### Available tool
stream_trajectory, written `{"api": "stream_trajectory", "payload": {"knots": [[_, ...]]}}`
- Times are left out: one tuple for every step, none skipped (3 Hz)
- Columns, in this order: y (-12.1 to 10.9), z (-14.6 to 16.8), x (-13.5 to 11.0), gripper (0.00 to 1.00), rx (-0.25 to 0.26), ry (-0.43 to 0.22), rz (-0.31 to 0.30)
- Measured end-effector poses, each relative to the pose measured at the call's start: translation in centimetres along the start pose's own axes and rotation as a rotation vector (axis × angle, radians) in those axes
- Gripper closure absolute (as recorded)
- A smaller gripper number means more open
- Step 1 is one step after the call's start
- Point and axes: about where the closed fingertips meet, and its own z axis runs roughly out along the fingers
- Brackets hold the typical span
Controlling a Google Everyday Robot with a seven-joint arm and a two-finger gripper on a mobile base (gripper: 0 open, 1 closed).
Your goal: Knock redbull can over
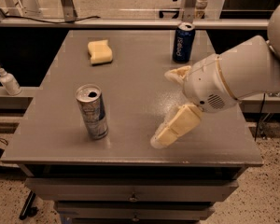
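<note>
Grey and flat-topped, the counter (pixel 130 153) fills most of the frame, with a drawer front and small handles showing along its lower edge and a speckled floor at the bottom corners. Behind it, across the top of the frame, run metal frame legs and a pale rail.

The redbull can (pixel 92 111) stands upright in the left-centre of the frame, on the front left part of the counter, near its front edge. It is slim and tall, silver with blue panels on its side. Its silver top faces the camera, showing the pull-tab and a dark opening. Its side bears printed markings, but none of them can be read.

The claw (pixel 162 107) is in the centre-right of the frame, on a fat white arm that comes in from the right edge. Its two cream fingers (pixel 177 125) are spread wide, with nothing between them: one reaches low over the front of the counter, the other sits higher, toward the back. The claw is to the right of the redbull can and clearly apart from it.

A dark blue can (pixel 183 42) stands upright at the upper centre-right, near the back edge. White lettering runs up its side. A yellow sponge (pixel 100 52) lies at the upper left of the counter. A small white pump bottle (pixel 8 80) stands on a lower ledge at the left edge of the frame.
</note>
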Motion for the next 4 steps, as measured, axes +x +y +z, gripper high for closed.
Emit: {"api": "stream_trajectory", "payload": {"knots": [[0.2, 0.5, -1.0, 0.00, -0.011, -0.032, -0.017], [0.3, 3.4, -3.0, 0.00, -0.032, -0.088, -0.039], [0.8, 6.7, -5.0, 0.00, -0.060, -0.147, -0.037], [1.7, 10.2, -6.6, 0.00, -0.088, -0.219, -0.034]]}}
